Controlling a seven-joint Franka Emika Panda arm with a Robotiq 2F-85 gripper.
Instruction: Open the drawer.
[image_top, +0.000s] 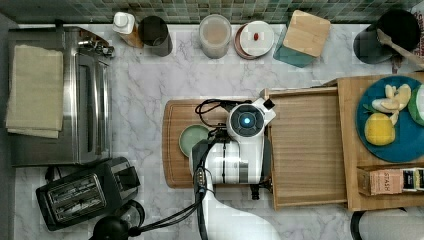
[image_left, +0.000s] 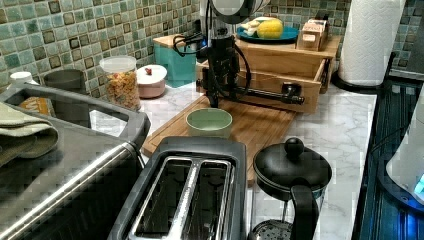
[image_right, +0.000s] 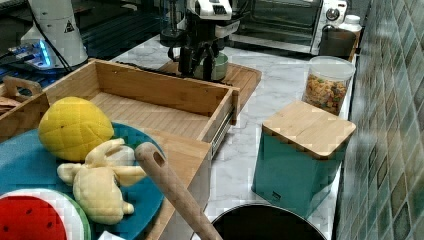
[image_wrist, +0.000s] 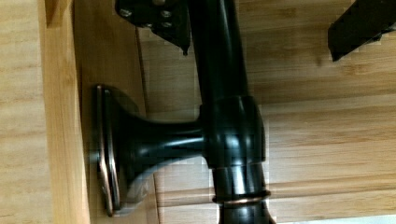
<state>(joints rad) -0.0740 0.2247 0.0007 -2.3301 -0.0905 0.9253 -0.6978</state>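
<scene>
The drawer (image_top: 307, 150) is a wide light-wood tray standing pulled out from under the wooden shelf; its grained floor lies bare (image_right: 150, 107). A long black bar handle (image_left: 265, 94) runs across its front. My gripper (image_left: 215, 95) hangs straight down at the end of that bar nearer the wall, above the cutting board's edge. In the wrist view the handle (image_wrist: 219, 70) and its flared mount pass between my fingers. One dark fingertip (image_wrist: 159, 21) sits close against the bar; the other stands well off it. The gripper (image_wrist: 259, 46) is open.
A brown cutting board (image_top: 175, 165) with a green bowl (image_top: 192, 139) lies right in front of the drawer. A toaster (image_top: 85, 192), a toaster oven (image_top: 75, 100) and a French press (image_left: 292, 170) stand beyond it. On the shelf sits a blue plate (image_top: 400, 150) of fruit.
</scene>
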